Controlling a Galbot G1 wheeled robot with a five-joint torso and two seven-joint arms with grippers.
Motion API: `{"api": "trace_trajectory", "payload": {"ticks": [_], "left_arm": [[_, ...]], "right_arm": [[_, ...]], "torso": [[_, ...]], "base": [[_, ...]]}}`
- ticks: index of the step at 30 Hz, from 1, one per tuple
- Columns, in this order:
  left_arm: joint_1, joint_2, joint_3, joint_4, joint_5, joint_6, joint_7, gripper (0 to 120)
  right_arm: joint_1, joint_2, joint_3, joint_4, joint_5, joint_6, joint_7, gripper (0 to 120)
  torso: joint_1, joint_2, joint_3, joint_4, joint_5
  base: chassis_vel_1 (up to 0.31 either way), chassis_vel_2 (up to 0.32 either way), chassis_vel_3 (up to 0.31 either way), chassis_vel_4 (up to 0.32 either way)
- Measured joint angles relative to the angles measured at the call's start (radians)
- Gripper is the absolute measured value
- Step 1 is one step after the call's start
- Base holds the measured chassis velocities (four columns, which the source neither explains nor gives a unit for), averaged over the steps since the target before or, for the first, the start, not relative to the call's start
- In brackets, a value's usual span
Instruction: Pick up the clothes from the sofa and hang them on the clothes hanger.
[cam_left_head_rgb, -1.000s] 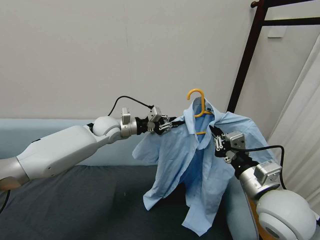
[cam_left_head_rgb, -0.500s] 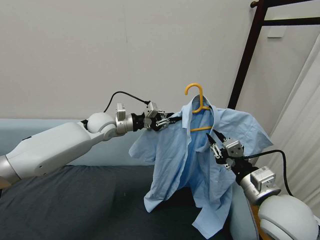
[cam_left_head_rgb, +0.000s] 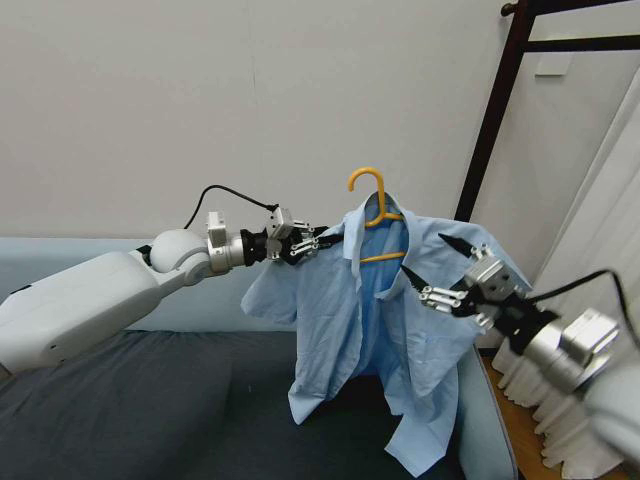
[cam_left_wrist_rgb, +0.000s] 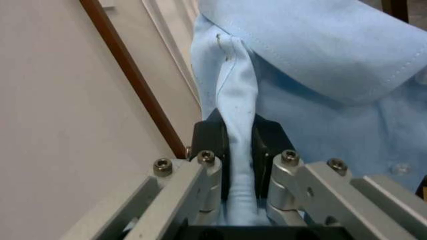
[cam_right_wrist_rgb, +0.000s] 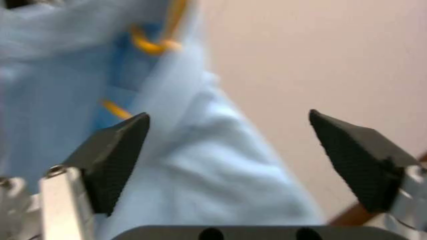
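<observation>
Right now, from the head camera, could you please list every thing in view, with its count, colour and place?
short-sleeved fabric shirt: 1, light blue, on the hanger, above the sofa
plastic hanger: 1, yellow, inside the shirt's collar
wooden clothes rack: 1, dark brown, right of the shirt
sofa: 1, pale blue with dark grey seat, below
curtain: 1, white, far right
left gripper: 1, silver-black, shut on the shirt's shoulder
right gripper: 1, silver-black, open, before the shirt's front
</observation>
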Motion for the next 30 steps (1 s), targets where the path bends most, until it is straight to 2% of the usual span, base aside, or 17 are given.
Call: {"api": "trace_trajectory", "payload": {"ticks": [1, 2, 8, 11, 15, 21, 24, 25, 30], "left_arm": [[0.012, -0.008, -0.009, 0.006, 0.012, -0.011, 0.015, 7], [0.02, -0.018, -0.013, 0.011, 0.021, -0.02, 0.025, 7], [0.056, -0.042, -0.036, 0.026, 0.055, -0.047, 0.057, 7], [0.08, -0.064, -0.05, 0.045, 0.071, -0.064, 0.079, 7], [0.091, -0.092, -0.055, 0.063, 0.081, -0.076, 0.1, 7], [0.119, -0.086, -0.073, 0.049, 0.091, -0.083, 0.124, 7], [0.127, -0.084, -0.074, 0.053, 0.102, -0.089, 0.129, 7], [0.127, -0.084, -0.074, 0.053, 0.102, -0.089, 0.129, 7], [0.121, -0.084, -0.068, 0.034, 0.103, -0.089, 0.127, 7]], "right_arm": [[0.022, -0.05, 0.016, -0.052, 0.065, -0.016, -0.065, 98], [0.033, -0.083, 0.027, -0.09, 0.108, -0.033, -0.109, 99], [0.061, -0.163, 0.023, -0.166, 0.236, -0.101, -0.224, 100], [0.064, -0.2, 0.002, -0.178, 0.298, -0.143, -0.277, 100], [0.064, -0.222, -0.03, -0.181, 0.305, -0.154, -0.306, 100], [0.059, -0.238, -0.076, -0.178, 0.26, -0.121, -0.364, 100], [0.057, -0.242, -0.094, -0.17, 0.256, -0.101, -0.36, 88], [0.057, -0.242, -0.094, -0.17, 0.256, -0.101, -0.36, 88], [0.056, -0.241, -0.122, -0.17, 0.251, -0.099, -0.375, 67]], "torso": [[0.0, 0.0, 0.0, 0.0006, 0.0008], [0.0, 0.0, 0.0, -0.0001, 0.0005], [0.0, 0.0, 0.0, -0.0011, 0.0012], [0.0, 0.0, 0.0, 0.0001, 0.0007], [0.0, 0.0, 0.0, -0.0004, 0.0007], [0.0, 0.0, 0.0, -0.0004, 0.0008], [0.0, 0.0, 0.0, 0.0001, 0.0003], [0.0, 0.0, 0.0, 0.0001, 0.0003], [0.0, 0.0, 0.0, -0.0006, 0.0006]], "base": [[0.0, 0.0, 0.0, 0.0], [0.0, 0.0, 0.0, 0.0], [0.0, 0.0, 0.0, 0.0], [0.0, 0.0, 0.0, 0.0], [0.0, 0.0, 0.0, 0.0], [0.0, 0.0, 0.0, 0.0], [0.0, 0.0, 0.0, 0.0], [0.0, 0.0, 0.0, 0.0], [0.0, 0.0, 0.0, 0.0]]}}
